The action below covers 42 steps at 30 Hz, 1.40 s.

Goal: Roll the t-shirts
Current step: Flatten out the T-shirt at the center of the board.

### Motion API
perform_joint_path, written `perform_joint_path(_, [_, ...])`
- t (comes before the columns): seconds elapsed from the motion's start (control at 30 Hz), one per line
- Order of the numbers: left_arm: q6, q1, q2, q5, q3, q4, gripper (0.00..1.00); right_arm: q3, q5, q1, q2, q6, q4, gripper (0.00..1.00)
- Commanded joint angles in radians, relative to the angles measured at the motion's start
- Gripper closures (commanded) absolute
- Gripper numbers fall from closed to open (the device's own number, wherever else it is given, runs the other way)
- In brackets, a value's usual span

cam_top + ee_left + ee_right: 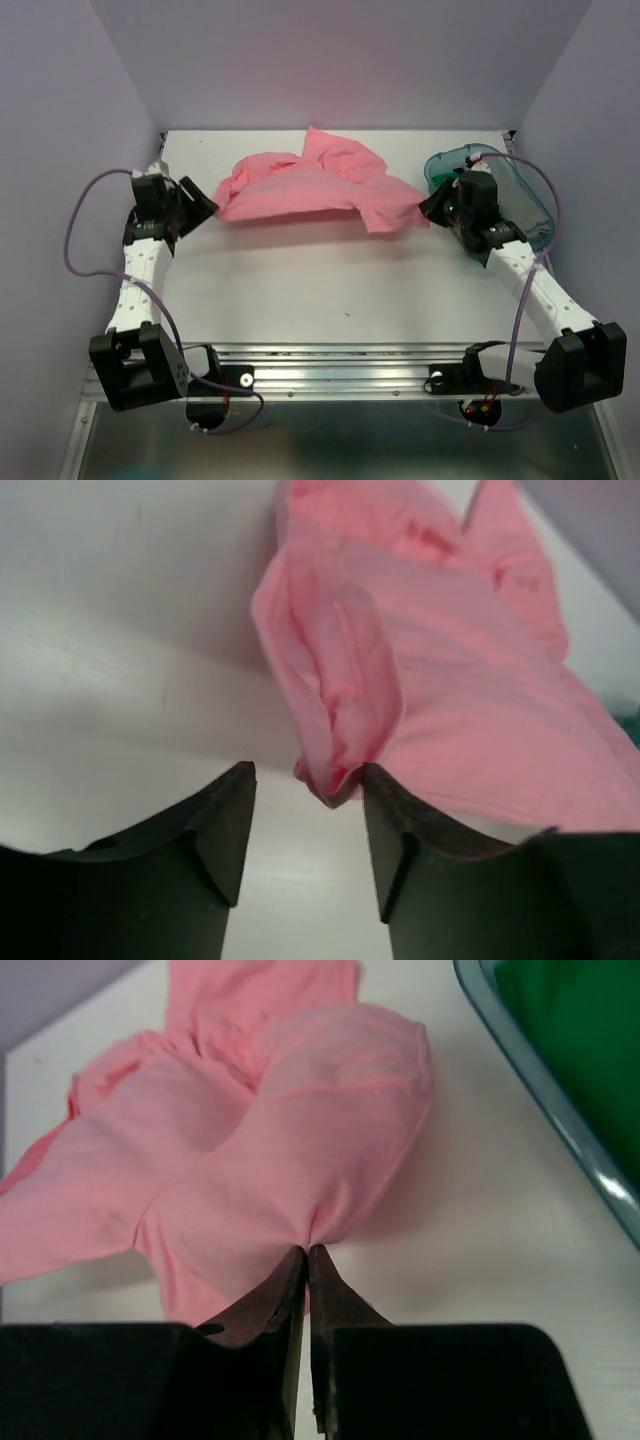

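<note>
Salmon-pink cloth is what you are working with: the pink t-shirt (310, 190) is crumpled, its near side lifted above the white surface (330, 280), just beside the teal tub (520, 190), with one bunched end reaching toward the tub's wall and the rest trailing away from it.

Your right hand (435, 205) sits between the tub and the shirt. In the right wrist view its fingers are pressed together with a pinch of the shirt (250, 1160) caught at their tips, so that the right hand (305, 1255) is clamped on the cloth. From that pinch the cloth puffs up in a rounded fold and spreads away from the tub (540, 1090). The tub's translucent wall runs along one edge of that view, and inside it you can see green cloth (580, 1050). A strip of bare surface (480, 1220) separates the tub's wall from the pinched fold.

Your left hand (195, 205) is at the end of the shirt farthest from the tub. In the left wrist view its two dark fingers stand apart and grip nothing. A narrow rolled fold of the shirt (450, 700) comes down to the gap of the left hand (305, 780), its tip just beside one finger. You cannot tell whether cloth and finger touch. The surface (120, 630) is bare on the side of that fold away from the tub.
</note>
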Motion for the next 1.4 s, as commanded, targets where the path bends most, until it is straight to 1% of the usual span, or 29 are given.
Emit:
perform_joint_path(0.0, [-0.039, -0.002, -0.015, -0.006, -0.284, 0.003, 0.08, -0.219, -0.109, -0.002, 0.003, 0.057, -0.035, 0.82])
perform_joint_path(0.03, [-0.04, -0.002, -0.022, -0.015, -0.304, 0.0, 0.04, -0.251, -0.11, -0.002, 0.005, 0.059, -0.041, 0.71])
perform_joint_path(0.07, [-0.04, -0.002, -0.026, -0.028, -0.317, -0.006, 0.01, -0.276, -0.106, -0.002, 0.003, 0.06, -0.057, 0.55])
perform_joint_path(0.1, [-0.04, -0.002, -0.043, -0.058, -0.315, -0.023, 0.01, -0.305, -0.092, -0.002, -0.003, 0.059, -0.063, 0.33])
perform_joint_path(0.17, [-0.039, -0.002, -0.066, -0.095, -0.295, -0.05, 0.01, -0.31, -0.075, -0.002, -0.015, 0.054, -0.087, 0.28])
perform_joint_path(0.2, [-0.039, -0.002, -0.072, -0.135, -0.273, -0.059, 0.01, -0.305, -0.069, -0.002, -0.02, 0.051, -0.09, 0.26])
perform_joint_path(0.27, [-0.031, -0.002, -0.077, -0.169, -0.254, -0.081, 0.1, -0.281, -0.054, -0.002, -0.023, 0.042, -0.103, 0.26])
perform_joint_path(0.3, [-0.025, -0.003, -0.078, -0.196, -0.246, -0.086, 0.2, -0.267, -0.046, -0.002, -0.018, 0.04, -0.101, 0.26])
perform_joint_path(0.37, [-0.025, -0.011, -0.072, -0.227, -0.249, -0.098, 0.31, -0.256, -0.048, -0.002, -0.009, 0.04, -0.101, 0.26])
perform_joint_path(0.4, [-0.025, -0.016, -0.069, -0.25, -0.258, -0.101, 0.36, -0.252, -0.048, -0.002, -0.006, 0.042, -0.098, 0.26])
perform_joint_path(0.47, [-0.04, -0.046, -0.065, -0.276, -0.269, -0.115, 0.41, -0.246, -0.055, -0.002, 0.003, 0.045, -0.089, 0.26])
perform_joint_path(0.5, [-0.045, -0.063, -0.063, -0.364, -0.272, -0.122, 0.44, -0.246, -0.058, -0.002, 0.005, 0.047, -0.084, 0.26])
perform_joint_path(0.53, [-0.049, -0.086, -0.062, -0.411, -0.274, -0.129, 0.48, -0.246, -0.06, -0.002, 0.006, 0.05, -0.081, 0.26])
perform_joint_path(0.63, [-0.025, -0.195, -0.033, -0.491, -0.262, -0.129, 0.48, -0.244, -0.066, -0.002, 0.015, 0.053, -0.069, 0.26])
perform_joint_path(0.67, [-0.011, -0.242, 0.004, -0.496, -0.252, -0.126, 0.47, -0.244, -0.071, -0.002, 0.02, 0.053, -0.066, 0.26])
perform_joint_path(0.73, [0.003, -0.304, 0.05, -0.538, -0.216, -0.135, 0.38, -0.246, -0.083, -0.002, 0.037, 0.053, -0.055, 0.26])
perform_joint_path(0.77, [0.009, -0.357, 0.097, -0.546, -0.202, -0.136, 0.33, -0.246, -0.087, -0.002, 0.041, 0.056, -0.052, 0.26])
perform_joint_path(0.8, [0.01, -0.384, 0.119, -0.577, -0.179, -0.136, 0.3, -0.247, -0.092, -0.002, 0.046, 0.056, -0.049, 0.26])
perform_joint_path(0.83, [0.017, -0.408, 0.144, -0.598, -0.167, -0.136, 0.3, -0.247, -0.094, -0.002, 0.049, 0.059, -0.045, 0.26])
perform_joint_path(0.9, [0.029, -0.468, 0.209, -0.659, -0.13, -0.136, 0.37, -0.244, -0.092, -0.002, 0.054, 0.06, -0.043, 0.26])
perform_joint_path(1.07, [0.056, -0.508, 0.36, -0.822, -0.045, -0.175, 0.38, -0.244, -0.089, -0.002, 0.049, 0.057, -0.046, 0.25])
perform_joint_path(1.27, [0.096, -0.519, 0.497, -0.885, 0.021, -0.242, 0.4, -0.246, -0.086, -0.002, 0.052, 0.065, -0.044, 0.25])
perform_joint_path(1.3, [0.104, -0.52, 0.501, -0.888, 0.018, -0.241, 0.41, -0.246, -0.087, -0.002, 0.055, 0.065, -0.043, 0.25])
perform_joint_path(1.37, [0.109, -0.522, 0.506, -0.887, 0.013, -0.233, 0.47, -0.244, -0.087, -0.002, 0.058, 0.066, -0.041, 0.25])
